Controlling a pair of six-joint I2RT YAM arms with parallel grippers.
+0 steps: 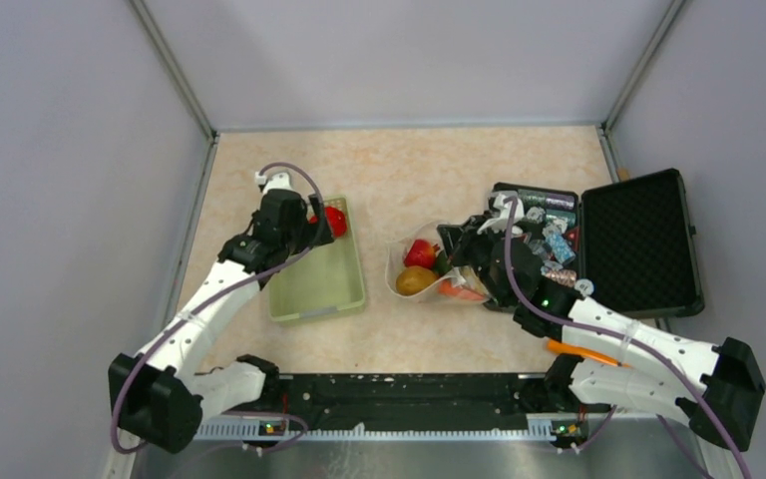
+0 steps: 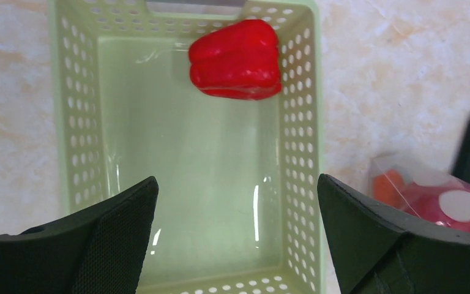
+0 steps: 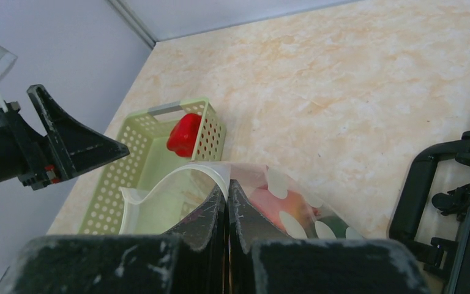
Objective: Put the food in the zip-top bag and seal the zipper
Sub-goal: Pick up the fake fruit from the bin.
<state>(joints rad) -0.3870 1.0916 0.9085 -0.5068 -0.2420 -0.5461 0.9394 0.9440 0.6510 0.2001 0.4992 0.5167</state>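
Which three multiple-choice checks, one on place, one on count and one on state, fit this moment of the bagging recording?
1. Where is the red pepper?
A) in the pale green basket
B) in the zip-top bag
C) between the fingers of the right gripper

2. How many food pieces lie in the basket?
A) three
B) one
C) none

3. How is the right gripper?
A) open above the basket
B) shut on the pepper
C) shut on the bag's mouth edge

Answers:
1 A: it lies at the basket's far end.
2 B: only the pepper shows there.
3 C: its fingers pinch the clear rim.
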